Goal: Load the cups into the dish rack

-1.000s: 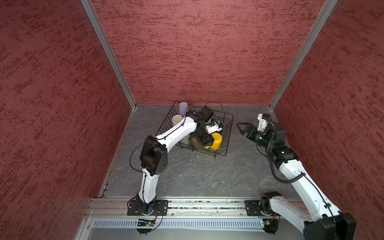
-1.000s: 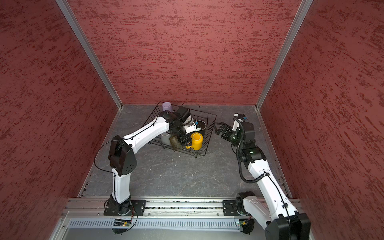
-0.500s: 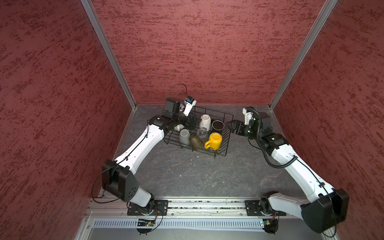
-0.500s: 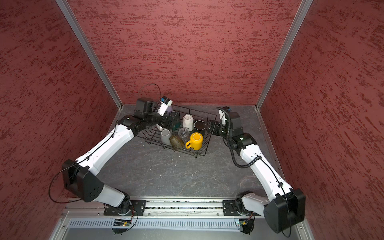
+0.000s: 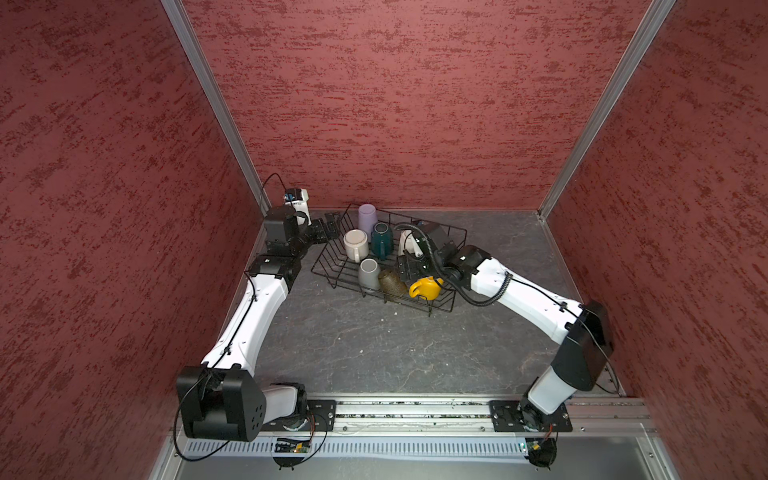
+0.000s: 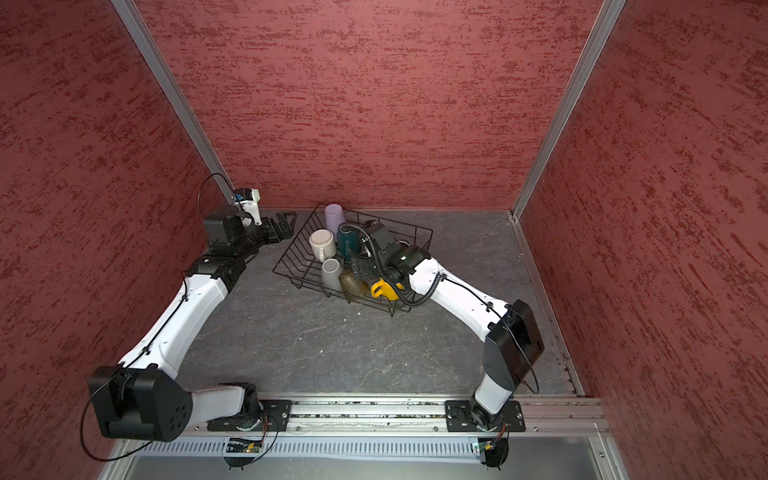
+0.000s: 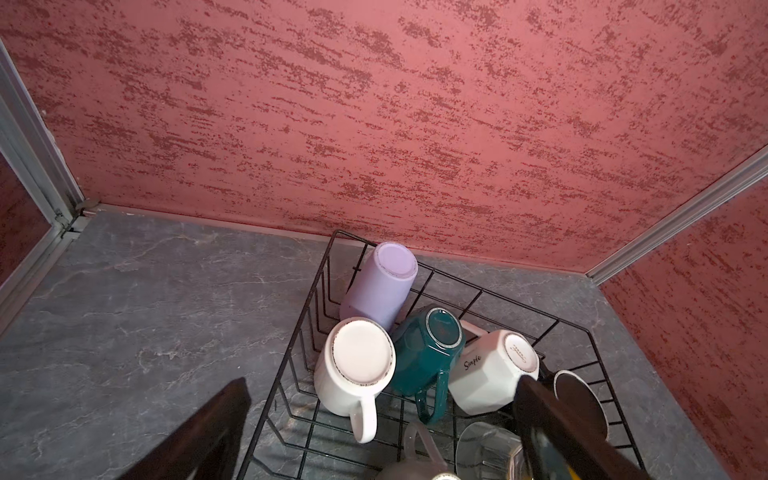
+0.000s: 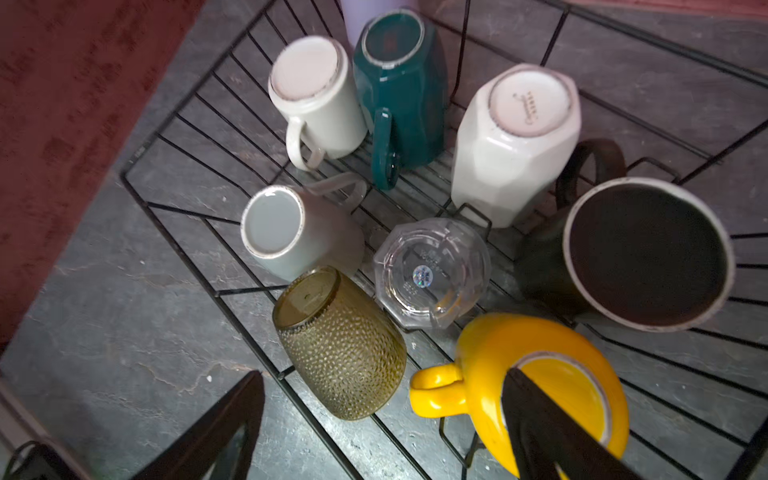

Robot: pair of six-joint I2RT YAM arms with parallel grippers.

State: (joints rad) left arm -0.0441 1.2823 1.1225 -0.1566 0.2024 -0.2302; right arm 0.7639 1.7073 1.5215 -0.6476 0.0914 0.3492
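- Nearest, the grey surface (image 5: 353, 345) in front of the dish rack (image 5: 328, 266) carries no cup. Both top views show every cup inside the wire basket.
- In the rack's front row, the yellow mug (image 5: 424, 287) leans bottom-up with its base showing. Beside it the amber dimpled glass (image 5: 391, 283) and the grey mug (image 5: 368, 272) lean bottom-up.
- Over that row hangs the right gripper (image 5: 409, 268), jaws wide apart and holding nothing. A second ago it waited outside the rack's right side, so it has swung in across the rim. In the right wrist view one finger (image 8: 552, 428) overlaps the yellow mug, but I cannot tell whether they touch.
- In mid-rack the clear glass (image 8: 432, 272) stands inverted. The black mug (image 8: 644, 253) beside it shows a dark round face; mouth or base, I cannot tell.
- In the back row, the white mug (image 5: 356, 245), dark teal mug (image 5: 380, 241) and white faceted mug (image 8: 515, 141) are all base-up. The lavender tumbler (image 5: 368, 218) leans in the far corner.
- Farthest, the left gripper (image 5: 330, 226) is spread open and empty, just outside the rack's far left edge. A second ago it was down among the cups, so it has pulled clear.
- With nine cups counted in the rack, loading looks essentially done. The right gripper's approach suggests tidying the yellow mug.
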